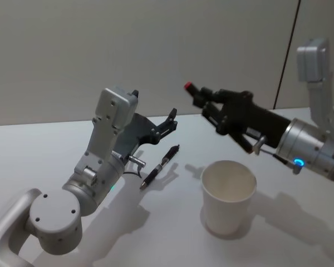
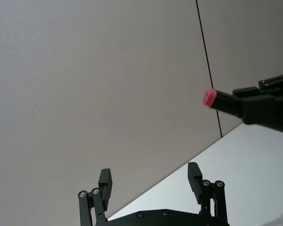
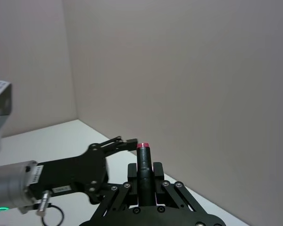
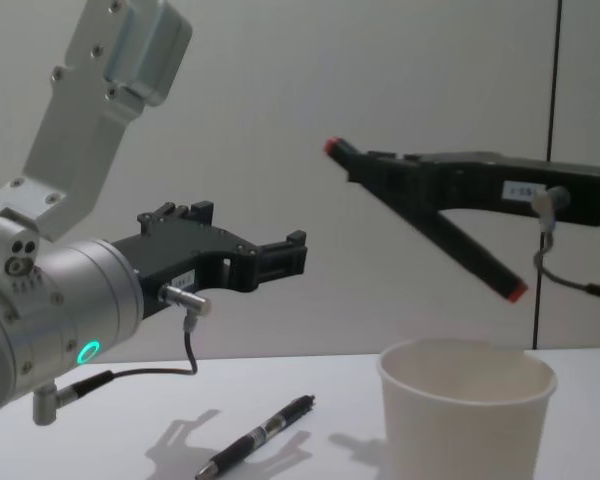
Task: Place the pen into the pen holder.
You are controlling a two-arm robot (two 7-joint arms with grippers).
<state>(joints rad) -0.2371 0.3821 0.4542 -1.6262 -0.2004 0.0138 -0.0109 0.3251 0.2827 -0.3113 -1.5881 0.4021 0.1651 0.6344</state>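
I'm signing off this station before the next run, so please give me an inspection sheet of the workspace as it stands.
Surface: white table, plain.
Job's things: white paper cup upright, looks empty; black pen lying on the table to the cup's left, apart from it; red-tipped pen held tilted above the cup.
Clutter: nothing seen.
Grippers: left pincer open, raised above the black pen, holding nothing; right pincer shut on the red-tipped pen.
Cables: thin cable loop at the left wrist; short cable at the right wrist.
Surroundings: plain wall with a dark vertical seam.
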